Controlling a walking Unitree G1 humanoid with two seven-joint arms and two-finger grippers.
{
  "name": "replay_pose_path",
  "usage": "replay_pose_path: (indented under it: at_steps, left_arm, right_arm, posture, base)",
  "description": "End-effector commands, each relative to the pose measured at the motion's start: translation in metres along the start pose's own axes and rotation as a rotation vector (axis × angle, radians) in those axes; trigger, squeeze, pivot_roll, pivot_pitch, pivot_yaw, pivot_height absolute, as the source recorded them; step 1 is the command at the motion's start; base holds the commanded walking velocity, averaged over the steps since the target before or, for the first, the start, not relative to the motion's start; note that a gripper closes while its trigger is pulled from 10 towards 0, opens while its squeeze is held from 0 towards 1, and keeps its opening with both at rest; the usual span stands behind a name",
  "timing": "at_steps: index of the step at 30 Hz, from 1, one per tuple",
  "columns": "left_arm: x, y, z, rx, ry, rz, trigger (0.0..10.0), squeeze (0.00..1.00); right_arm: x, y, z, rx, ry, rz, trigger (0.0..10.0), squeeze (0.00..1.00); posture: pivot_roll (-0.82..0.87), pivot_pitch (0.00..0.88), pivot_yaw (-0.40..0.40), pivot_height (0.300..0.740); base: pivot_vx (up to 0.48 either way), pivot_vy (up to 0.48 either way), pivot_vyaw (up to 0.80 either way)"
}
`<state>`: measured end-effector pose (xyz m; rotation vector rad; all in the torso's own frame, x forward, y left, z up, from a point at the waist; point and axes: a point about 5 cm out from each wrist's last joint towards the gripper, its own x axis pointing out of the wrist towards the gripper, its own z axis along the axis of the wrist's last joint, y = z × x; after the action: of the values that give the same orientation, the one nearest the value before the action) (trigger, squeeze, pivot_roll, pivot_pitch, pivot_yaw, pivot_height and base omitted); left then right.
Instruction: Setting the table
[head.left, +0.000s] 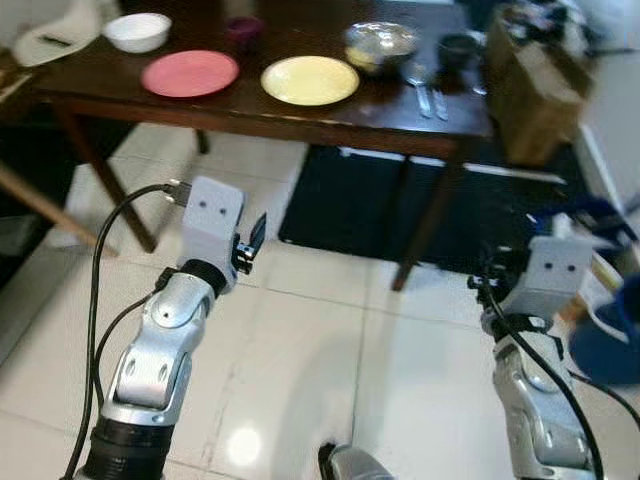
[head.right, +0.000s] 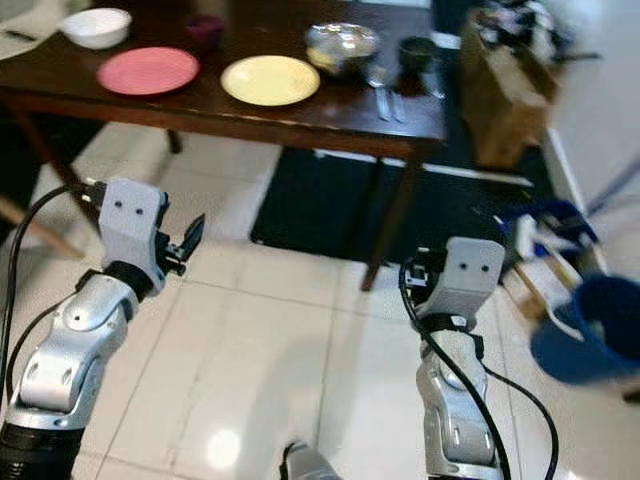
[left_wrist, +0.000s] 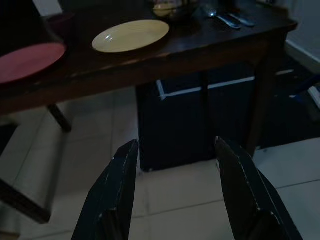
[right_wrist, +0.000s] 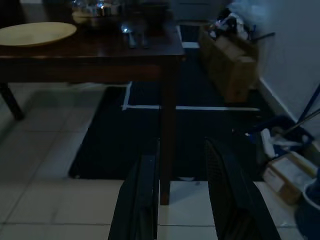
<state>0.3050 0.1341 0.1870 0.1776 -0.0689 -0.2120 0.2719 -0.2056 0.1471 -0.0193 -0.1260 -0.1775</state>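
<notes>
A white tiled floor (head.left: 330, 350) runs up to a dark wooden table (head.left: 300, 112) with a black mat (head.left: 470, 215) beneath its far side. On the table lie a pink plate (head.left: 190, 73) and a yellow plate (head.left: 310, 80) side by side, a white bowl (head.left: 137, 31) behind the pink one, a steel bowl (head.left: 380, 42) behind the yellow one, and cutlery (head.left: 430, 98) near the right corner. A brown cardboard box stands at the table's right end and a blue bucket (head.right: 585, 330) sits further right.

Both arms are raised in front of the robot, well short of the table. The left gripper (left_wrist: 175, 190) has its fingers spread apart and holds nothing; the right gripper (right_wrist: 180, 195) is likewise parted and empty.

This looks like the approach: nothing is grasped yet. The next move probably calls for stepping closer until the table edge is within reach, then lowering one gripper toward the cutlery or a plate.
</notes>
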Motion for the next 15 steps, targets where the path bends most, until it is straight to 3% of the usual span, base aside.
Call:
replay_pose_path:
  at_steps: [1, 6, 15]
  left_arm:
    - [-0.001, 0.004, -0.004, 0.007, 0.017, 0.022, 10.0, 0.00]
    - [0.000, 0.007, -0.006, 0.031, 0.030, 0.055, 10.0, 0.00]
    - [0.002, 0.016, -0.007, 0.044, 0.032, 0.129, 10.0, 0.00]
  right_arm:
    - [0.000, 0.006, -0.001, 0.006, 0.001, 0.027, 10.0, 0.00]
    - [0.000, 0.007, -0.001, 0.009, -0.001, 0.043, 10.0, 0.00]
    - [-0.001, 0.014, 0.003, 0.036, -0.023, 0.099, 10.0, 0.00]
  posture:
    - [-0.10, 0.076, 0.081, 0.740]
    - [-0.10, 0.075, 0.082, 0.740]
    - [-0.10, 0.072, 0.082, 0.740]
  base:
    - [0.000, 0.000, 0.00]
    - [0.187, 0.000, 0.00]
    - [0.473, 0.000, 0.00]
